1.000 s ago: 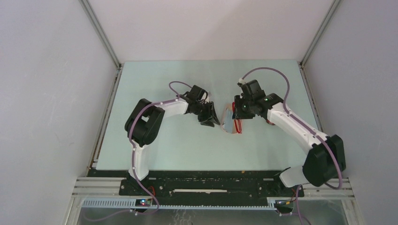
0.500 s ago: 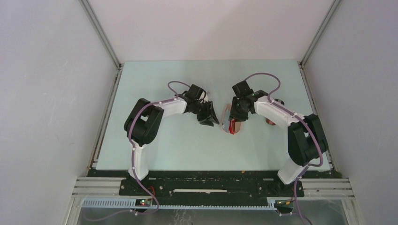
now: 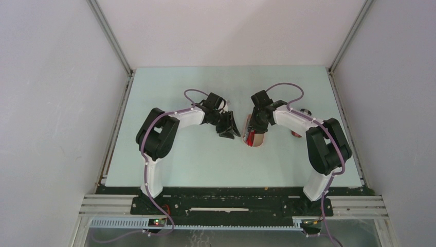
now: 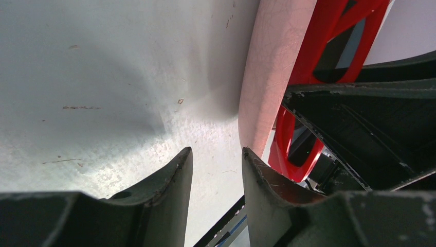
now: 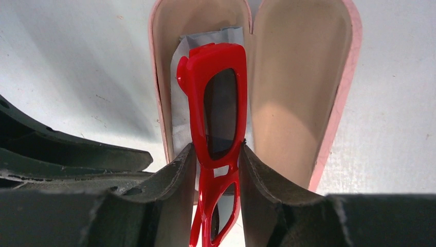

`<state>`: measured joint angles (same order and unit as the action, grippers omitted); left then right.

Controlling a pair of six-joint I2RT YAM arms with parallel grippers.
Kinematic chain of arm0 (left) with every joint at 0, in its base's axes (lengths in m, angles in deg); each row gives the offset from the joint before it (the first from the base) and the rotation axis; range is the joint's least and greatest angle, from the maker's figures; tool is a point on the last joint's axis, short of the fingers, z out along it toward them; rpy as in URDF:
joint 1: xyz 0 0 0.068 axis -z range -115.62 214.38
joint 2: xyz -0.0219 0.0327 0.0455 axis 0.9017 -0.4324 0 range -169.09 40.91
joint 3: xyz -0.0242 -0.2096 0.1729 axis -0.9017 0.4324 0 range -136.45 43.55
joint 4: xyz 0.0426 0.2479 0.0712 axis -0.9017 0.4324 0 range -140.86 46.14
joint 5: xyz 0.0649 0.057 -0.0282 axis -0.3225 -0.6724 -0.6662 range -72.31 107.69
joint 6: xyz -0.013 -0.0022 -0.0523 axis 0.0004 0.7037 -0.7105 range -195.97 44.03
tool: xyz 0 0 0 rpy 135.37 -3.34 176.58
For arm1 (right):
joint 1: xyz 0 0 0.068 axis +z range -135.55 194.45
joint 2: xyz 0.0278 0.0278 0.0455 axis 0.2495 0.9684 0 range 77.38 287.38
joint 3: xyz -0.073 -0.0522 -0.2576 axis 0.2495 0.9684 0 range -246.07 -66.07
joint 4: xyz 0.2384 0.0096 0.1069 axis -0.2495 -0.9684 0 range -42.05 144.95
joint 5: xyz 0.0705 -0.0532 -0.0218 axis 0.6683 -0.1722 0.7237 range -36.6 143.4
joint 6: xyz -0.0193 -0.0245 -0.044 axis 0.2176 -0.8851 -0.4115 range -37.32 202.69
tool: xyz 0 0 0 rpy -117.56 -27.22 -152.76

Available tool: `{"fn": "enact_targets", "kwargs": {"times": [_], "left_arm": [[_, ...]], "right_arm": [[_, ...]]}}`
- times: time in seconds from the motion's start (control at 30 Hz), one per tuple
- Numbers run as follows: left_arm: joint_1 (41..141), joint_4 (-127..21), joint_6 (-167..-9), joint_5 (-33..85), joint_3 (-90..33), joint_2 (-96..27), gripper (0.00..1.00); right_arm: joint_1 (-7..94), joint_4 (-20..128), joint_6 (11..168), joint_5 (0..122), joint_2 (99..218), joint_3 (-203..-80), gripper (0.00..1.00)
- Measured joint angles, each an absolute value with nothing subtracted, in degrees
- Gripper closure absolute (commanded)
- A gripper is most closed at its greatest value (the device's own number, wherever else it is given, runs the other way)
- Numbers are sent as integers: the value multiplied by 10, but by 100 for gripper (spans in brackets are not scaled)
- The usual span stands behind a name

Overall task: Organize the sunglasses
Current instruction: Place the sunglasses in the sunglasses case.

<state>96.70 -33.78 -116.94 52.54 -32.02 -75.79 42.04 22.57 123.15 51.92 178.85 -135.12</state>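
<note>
Edgewise, bright red sunglasses (image 5: 220,110), folded, dark lenses, above open pink case (image 5: 301,77)

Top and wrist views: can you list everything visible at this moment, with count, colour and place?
red sunglasses: one pair, bright red frame with dark lenses, on edge over the case's cloth-lined half
pink case: one, pink outside and tan inside, lying open at mid-table
cloth: one, pale grey-blue, inside the case under the sunglasses
partly hidden item: one, dark reddish, behind the right forearm; cannot identify
table: one, pale green
left gripper: one, black, open, one finger against the case's outer wall
right gripper: one, black, closed on the sunglasses' frame
</note>
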Motion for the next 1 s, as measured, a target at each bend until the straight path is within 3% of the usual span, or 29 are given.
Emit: {"fn": "enact_targets", "kwargs": {"times": [0.3,0.6,1.0], "left_arm": [[967,-338,-1169,527,-316,-758,55],[967,-338,-1169,529,-304,-758,55],[968,-338,-1169,529,-304,-758,55]], "right_arm": [[422,249,1237,518,1806,-1351,57],[423,252,1244,495,1809,-1351,37],[424,252,1246,492,1809,-1351,41]]}}
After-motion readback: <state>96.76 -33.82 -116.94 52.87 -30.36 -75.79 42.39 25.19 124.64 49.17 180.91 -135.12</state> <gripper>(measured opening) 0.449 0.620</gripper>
